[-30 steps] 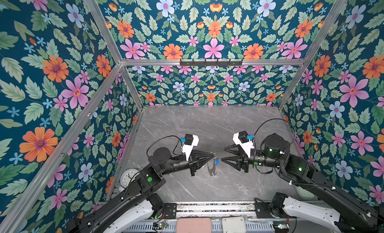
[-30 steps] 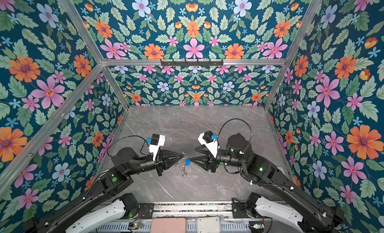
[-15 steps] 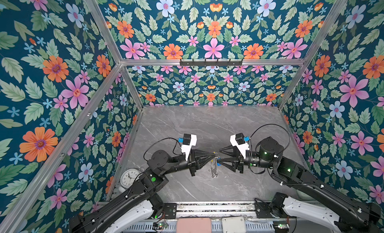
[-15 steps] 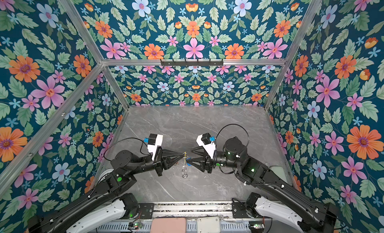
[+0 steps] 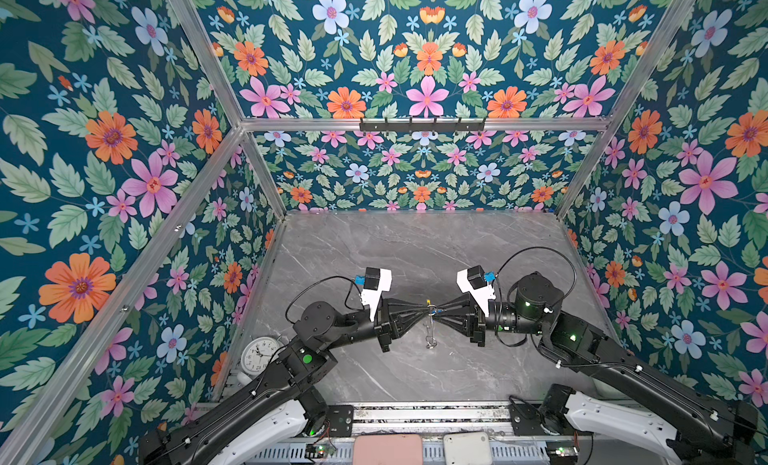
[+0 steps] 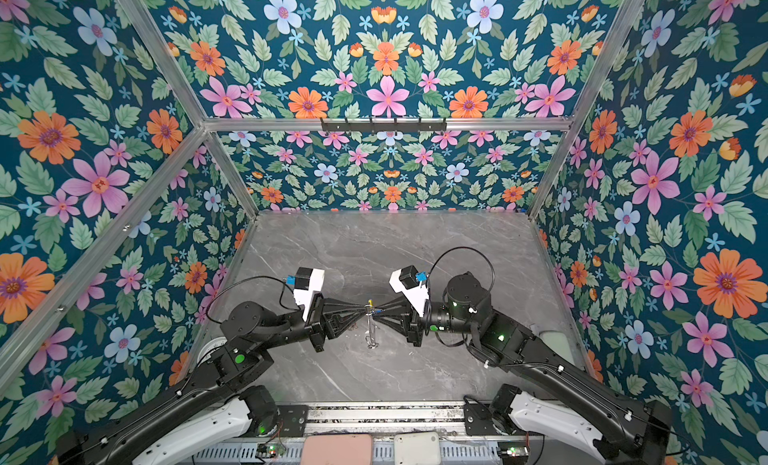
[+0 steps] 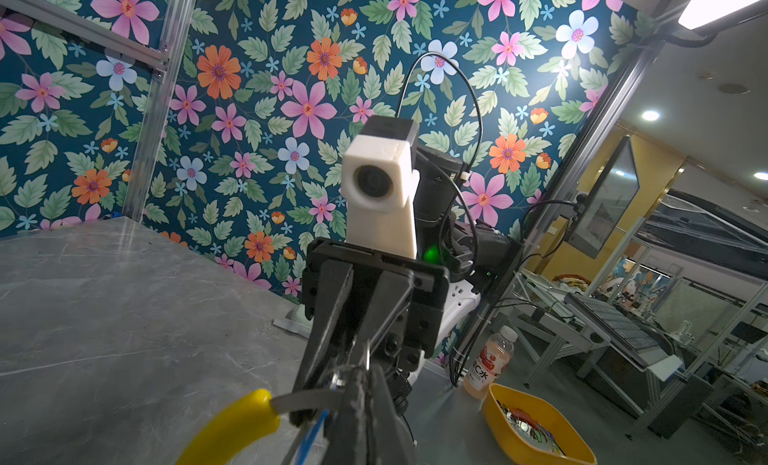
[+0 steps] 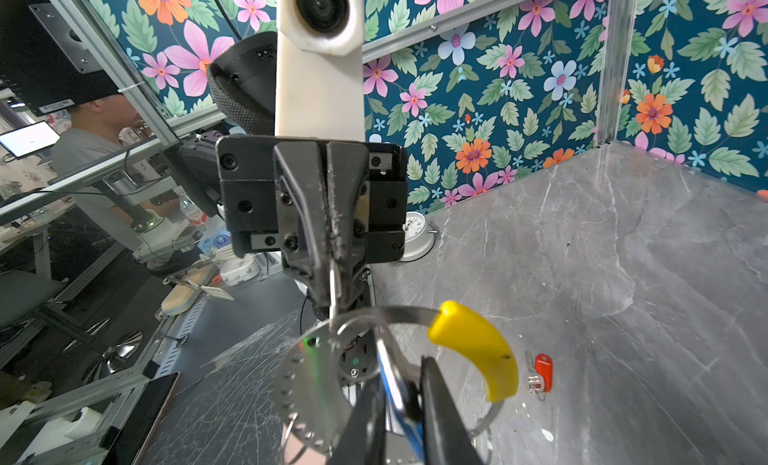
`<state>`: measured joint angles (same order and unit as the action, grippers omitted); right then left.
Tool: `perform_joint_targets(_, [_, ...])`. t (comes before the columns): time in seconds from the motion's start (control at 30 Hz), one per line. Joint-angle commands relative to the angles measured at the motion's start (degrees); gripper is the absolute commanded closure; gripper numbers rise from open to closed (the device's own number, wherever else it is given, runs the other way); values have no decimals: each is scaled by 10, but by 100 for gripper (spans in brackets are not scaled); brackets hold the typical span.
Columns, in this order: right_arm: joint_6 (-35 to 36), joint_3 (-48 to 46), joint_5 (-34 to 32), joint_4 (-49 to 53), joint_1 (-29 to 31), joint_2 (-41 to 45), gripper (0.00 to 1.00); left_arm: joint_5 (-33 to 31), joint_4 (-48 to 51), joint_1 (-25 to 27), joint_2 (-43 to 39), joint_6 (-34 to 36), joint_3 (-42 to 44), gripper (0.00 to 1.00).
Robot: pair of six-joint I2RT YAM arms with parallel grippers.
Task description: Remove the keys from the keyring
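Note:
The keyring (image 5: 429,334) hangs on edge above the table's middle in both top views, its yellow segment (image 8: 478,346) uppermost. My left gripper (image 5: 424,310) is shut on the ring's grey rim (image 7: 307,398); the right wrist view shows that grip from the front. Tip to tip with it, my right gripper (image 5: 439,310) is shut on the blue-tagged key (image 8: 399,396), which still hangs at the ring. The red-tagged key (image 8: 540,373) lies loose on the table beyond the ring.
A white clock (image 5: 262,353) stands at the table's near left corner by the left arm. Floral walls close in three sides of the grey marble table (image 5: 415,251). Outside the cell sit a yellow bin (image 7: 536,425) and a bottle (image 7: 490,363).
My right gripper has moved left up to the keyring and closed from open onto the blue tag. The left gripper has kept its grip on the ring, almost still.

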<state>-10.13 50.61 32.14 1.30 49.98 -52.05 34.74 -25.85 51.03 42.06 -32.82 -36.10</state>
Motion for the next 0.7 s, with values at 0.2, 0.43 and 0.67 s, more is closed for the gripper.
perform_joint_targets(0.2, [6,14,9,11,0,1,100,-3,-17,0,-5,5,-4,100])
perform_joint_targets(0.43, [26,37,-8,65,1,4,100,-1,5,0,-16,14,-7,100])
perform_joint_targets(0.67, [27,58,17,83,1,-21,100,-21,-31,0,-19,1,4,100])
